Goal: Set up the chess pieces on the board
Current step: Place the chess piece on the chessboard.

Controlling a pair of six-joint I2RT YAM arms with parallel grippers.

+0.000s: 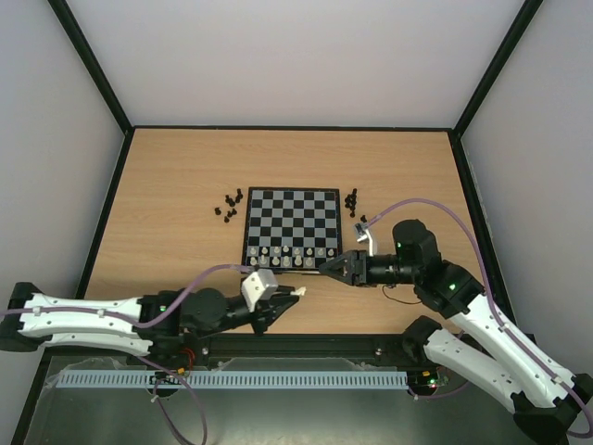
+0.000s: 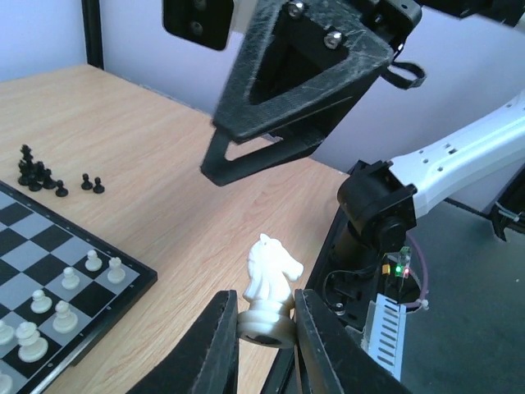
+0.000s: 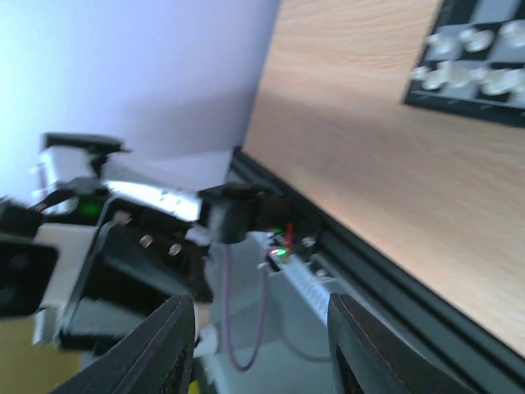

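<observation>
My left gripper is shut on the base of a white knight, holding it nearly level above the table's near edge, in front of the board. In the top view that left gripper sits just below the middle of the board's near edge. My right gripper points left at the board's near edge. In its wrist view the right gripper stands open with nothing between its fingers. White chess pieces fill the board's near rows. Black pieces lie off the board in a left cluster and a right cluster.
The black table rail runs along the near edge, with both arm bases bolted to it. Dark frame posts and pale walls enclose the wooden table. In the left wrist view, the right arm's black fingers hang close above the knight.
</observation>
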